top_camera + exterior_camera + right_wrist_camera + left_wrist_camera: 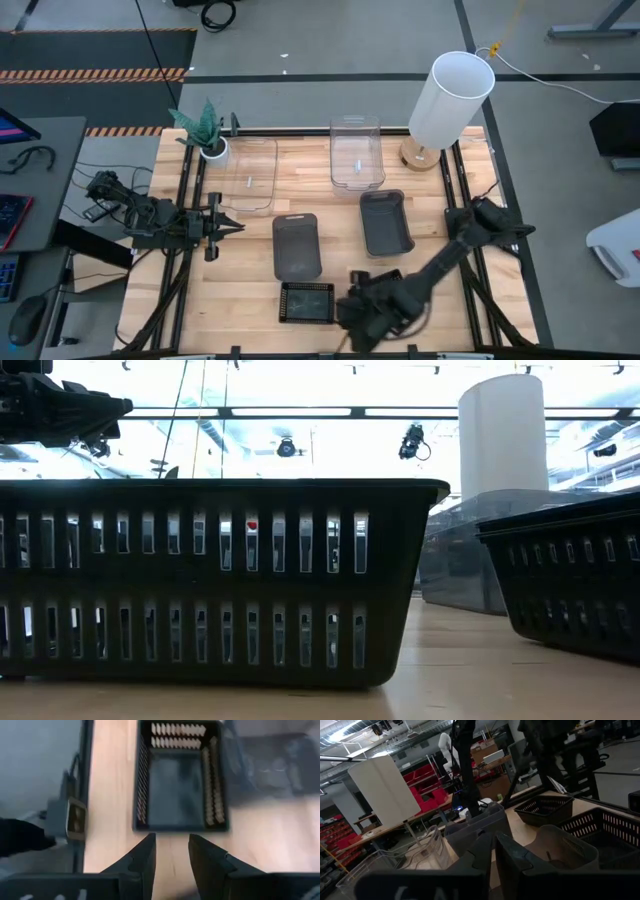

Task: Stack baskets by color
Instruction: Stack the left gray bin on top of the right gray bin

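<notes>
A black mesh basket (307,301) (180,775) (220,580) rests flat on the table by its near edge. My right gripper (348,312) (170,851) hovers just to its right, slanting down toward it, open with nothing between the fingers. A second black mesh basket (382,276) (570,590) lies partly under my right arm. Two dark-grey baskets (297,245) (386,222) sit mid-table, and two clear baskets (250,175) (357,152) sit farther back. My left gripper (225,225) (492,851) waits shut and level at the table's left.
A white cylindrical lamp (450,100) (500,430) stands at the far right corner, and a small potted plant (205,130) at the far left. Black frame rails (185,200) run along both table sides. Bare wood (240,290) lies near the front left.
</notes>
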You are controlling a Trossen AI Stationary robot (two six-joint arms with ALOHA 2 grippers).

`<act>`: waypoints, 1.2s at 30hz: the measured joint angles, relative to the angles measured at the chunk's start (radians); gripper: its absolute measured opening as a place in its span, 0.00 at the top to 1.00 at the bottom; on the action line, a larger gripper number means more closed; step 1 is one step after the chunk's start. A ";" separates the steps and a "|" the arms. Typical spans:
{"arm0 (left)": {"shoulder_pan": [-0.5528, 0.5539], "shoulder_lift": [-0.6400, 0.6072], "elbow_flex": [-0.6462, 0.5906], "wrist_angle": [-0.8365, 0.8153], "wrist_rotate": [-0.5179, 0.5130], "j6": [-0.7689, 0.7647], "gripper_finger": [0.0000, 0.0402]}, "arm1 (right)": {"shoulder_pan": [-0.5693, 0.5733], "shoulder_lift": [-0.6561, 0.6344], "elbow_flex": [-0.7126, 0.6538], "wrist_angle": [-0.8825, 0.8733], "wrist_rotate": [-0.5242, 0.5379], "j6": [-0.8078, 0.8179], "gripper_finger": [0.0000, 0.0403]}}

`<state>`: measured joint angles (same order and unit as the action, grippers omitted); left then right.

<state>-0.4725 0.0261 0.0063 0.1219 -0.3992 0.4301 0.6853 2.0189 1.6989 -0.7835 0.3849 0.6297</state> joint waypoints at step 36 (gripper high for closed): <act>0.000 0.000 0.000 -0.001 0.000 0.000 0.93 | -0.337 0.121 0.001 0.463 -0.309 -0.602 0.50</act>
<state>-0.4725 0.0258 0.0063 0.1211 -0.3992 0.4301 0.3482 2.1394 1.6997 -0.3204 0.0757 0.0279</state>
